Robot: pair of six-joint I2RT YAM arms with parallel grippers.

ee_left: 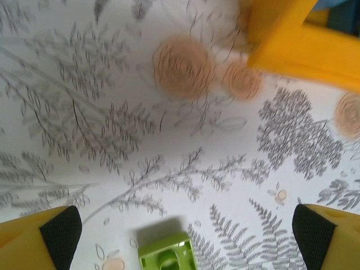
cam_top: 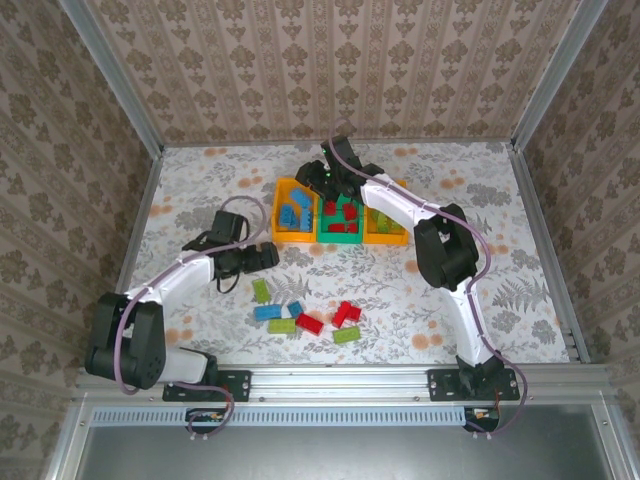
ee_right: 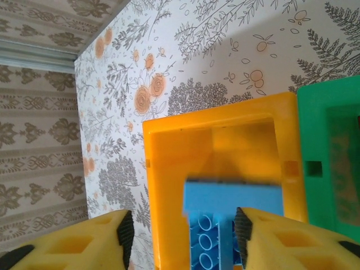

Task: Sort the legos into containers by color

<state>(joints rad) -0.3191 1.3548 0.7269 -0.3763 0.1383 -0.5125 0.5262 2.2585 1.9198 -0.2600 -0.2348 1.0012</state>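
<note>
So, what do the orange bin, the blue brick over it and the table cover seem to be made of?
Bin: probably moulded plastic, smooth and slightly glossy; even colour, thick rounded rim.
Brick: hard plastic, it seems; flat face and straight edges, though blurred.
Table cover: a matte printed sheet, perhaps paper or vinyl; flat floral pattern.

Loose legos (cam_top: 309, 322) on table (cam_top: 500, 230), before the containers (cam_top: 338, 239)

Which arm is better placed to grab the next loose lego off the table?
Left. The left gripper, open, hangs over the table beside a light green brick. The right gripper is away over an orange bin, a blue brick beneath it.
</note>
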